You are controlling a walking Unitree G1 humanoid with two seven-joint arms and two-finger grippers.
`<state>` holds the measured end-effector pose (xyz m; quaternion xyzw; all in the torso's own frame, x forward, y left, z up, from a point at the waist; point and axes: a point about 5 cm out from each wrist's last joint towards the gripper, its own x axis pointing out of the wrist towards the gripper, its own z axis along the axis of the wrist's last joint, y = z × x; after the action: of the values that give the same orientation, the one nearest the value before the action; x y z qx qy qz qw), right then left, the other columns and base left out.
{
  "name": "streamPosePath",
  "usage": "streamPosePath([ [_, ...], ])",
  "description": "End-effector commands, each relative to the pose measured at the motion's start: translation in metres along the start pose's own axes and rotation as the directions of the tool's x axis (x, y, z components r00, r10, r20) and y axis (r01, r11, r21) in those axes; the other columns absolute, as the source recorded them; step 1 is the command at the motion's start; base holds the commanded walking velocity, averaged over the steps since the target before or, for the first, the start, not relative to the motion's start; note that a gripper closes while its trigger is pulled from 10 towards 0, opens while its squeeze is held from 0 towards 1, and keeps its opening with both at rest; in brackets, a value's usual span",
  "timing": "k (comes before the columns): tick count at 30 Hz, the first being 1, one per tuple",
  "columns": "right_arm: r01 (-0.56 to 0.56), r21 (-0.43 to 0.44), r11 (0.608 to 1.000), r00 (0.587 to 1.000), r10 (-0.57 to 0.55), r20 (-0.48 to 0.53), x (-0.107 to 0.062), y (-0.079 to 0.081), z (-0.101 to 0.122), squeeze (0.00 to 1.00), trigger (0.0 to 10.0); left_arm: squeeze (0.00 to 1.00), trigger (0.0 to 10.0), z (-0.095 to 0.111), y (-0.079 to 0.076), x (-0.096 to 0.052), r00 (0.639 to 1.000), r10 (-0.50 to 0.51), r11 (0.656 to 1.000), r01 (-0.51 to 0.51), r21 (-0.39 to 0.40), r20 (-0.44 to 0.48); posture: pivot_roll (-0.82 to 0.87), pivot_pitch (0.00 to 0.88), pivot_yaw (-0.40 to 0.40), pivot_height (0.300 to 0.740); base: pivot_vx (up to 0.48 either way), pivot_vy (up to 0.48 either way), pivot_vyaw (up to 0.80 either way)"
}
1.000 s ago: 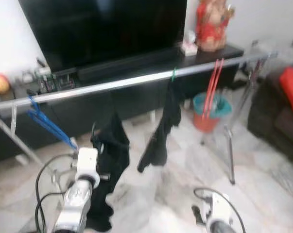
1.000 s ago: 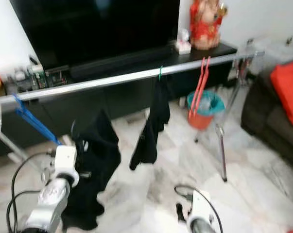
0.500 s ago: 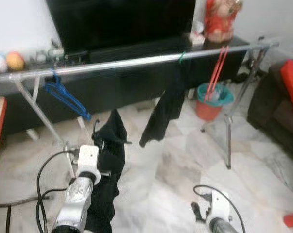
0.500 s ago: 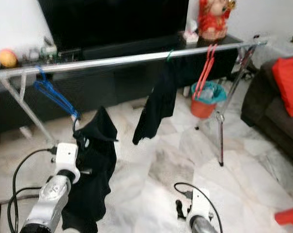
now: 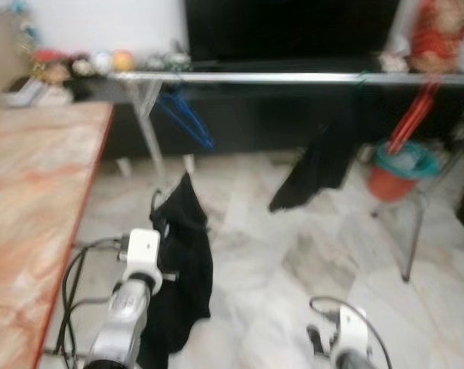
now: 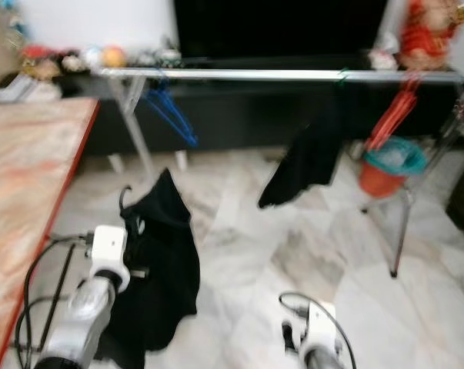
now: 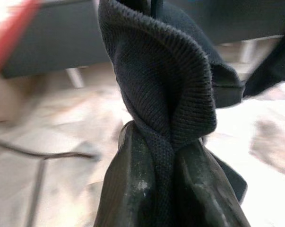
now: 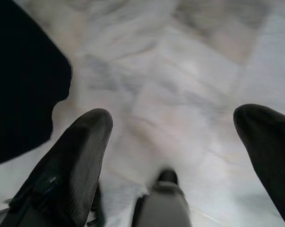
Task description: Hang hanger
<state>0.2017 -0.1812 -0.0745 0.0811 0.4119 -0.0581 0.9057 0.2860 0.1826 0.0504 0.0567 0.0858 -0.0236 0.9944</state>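
My left gripper point(image 7: 163, 142) is shut on a black knitted garment point(image 5: 184, 265) that hangs on a hanger; its dark hook point(image 5: 154, 201) sticks up above the cloth. The garment hangs low over the floor, well short of the silver clothes rail point(image 5: 293, 78). On the rail hang a blue hanger point(image 5: 187, 119), another black garment point(image 5: 320, 165) on a green hook, and red hangers point(image 5: 416, 115). My right gripper point(image 8: 170, 118) is open over the marble floor with nothing between its fingers; its arm point(image 5: 347, 338) shows at the bottom.
A marble-patterned table point(image 5: 31, 200) with a red edge fills the left side. Behind the rail are a black TV point(image 5: 293, 31) on a low dark cabinet and a red figurine point(image 5: 439, 34). A teal and orange bucket point(image 5: 401, 165) stands by the rail's right leg.
The whole picture has swung towards the left: the table has come into view and the rail sits farther right. The black garment stays in my left gripper.
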Motion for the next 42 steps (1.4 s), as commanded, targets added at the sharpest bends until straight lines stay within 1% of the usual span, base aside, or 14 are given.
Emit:
streamPosePath([
  [1, 0.029, 0.014, 0.999, 1.0, -0.029, 0.004, -0.0009, -0.0079, 0.0003, 0.0, 10.0, 0.0, 10.0, 0.0074, -0.0056, 0.0029, 0.999, -0.012, 1.0, 0.013, -0.017, 0.033, -0.01, 0.0, 0.032, 0.74, -0.266, 0.0, 0.0],
  [11, 0.035, 0.031, 0.999, 0.999, -0.035, 0.009, -0.0012, -0.0086, -0.0005, 0.0, 10.0, 0.0, 10.0, 0.0072, -0.0066, 0.0019, 0.999, -0.02, 1.0, 0.021, -0.022, 0.033, 0.0, 0.0, 0.031, 0.74, -0.267, 0.0, 0.0],
  [18, 0.035, 0.028, 0.999, 0.999, -0.035, 0.009, -0.0012, -0.009, -0.0001, 0.0, 10.0, 0.0, 10.0, 0.0076, -0.0069, 0.002, 0.999, -0.025, 0.999, 0.026, -0.025, 0.035, 0.0, 0.0, 0.027, 0.74, -0.267, 0.0, 0.0],
  [33, 0.032, 0.028, 0.999, 0.999, -0.032, 0.014, -0.0012, -0.0087, 0.0003, 0.0, 10.0, 0.0, 10.0, 0.0076, -0.0101, 0.001, 0.997, -0.071, 0.997, 0.072, -0.036, 0.031, 0.0, 0.0, 0.029, 0.74, -0.266, 0.0, 0.0],
  [37, 0.024, 0.02, 1.0, 0.999, -0.025, 0.021, -0.0011, -0.008, 0.0011, 0.0, 10.0, 0.0, 10.0, 0.008, -0.0096, 0.0007, 0.997, -0.074, 0.997, 0.075, -0.034, 0.03, 0.0, 0.0, 0.027, 0.74, -0.268, 0.0, 0.0],
  [39, 0.021, -0.002, 1.0, 0.999, -0.021, 0.025, -0.0011, -0.0081, 0.0018, 0.0, 10.0, 0.0, 10.0, 0.0084, -0.0095, 0.0005, 0.997, -0.076, 0.996, 0.077, -0.032, 0.03, 0.0, 0.0, 0.027, 0.74, -0.272, 0.0, 0.0],
  [42, 0.011, -0.001, 1.0, 0.999, -0.011, 0.04, -0.0012, -0.0076, 0.0031, 0.0, 10.0, 0.0, 10.0, 0.009, -0.0091, 0.0003, 0.996, -0.077, 0.996, 0.078, -0.034, 0.032, 0.0, 0.0, 0.027, 0.74, -0.273, 0.0, 0.0],
])
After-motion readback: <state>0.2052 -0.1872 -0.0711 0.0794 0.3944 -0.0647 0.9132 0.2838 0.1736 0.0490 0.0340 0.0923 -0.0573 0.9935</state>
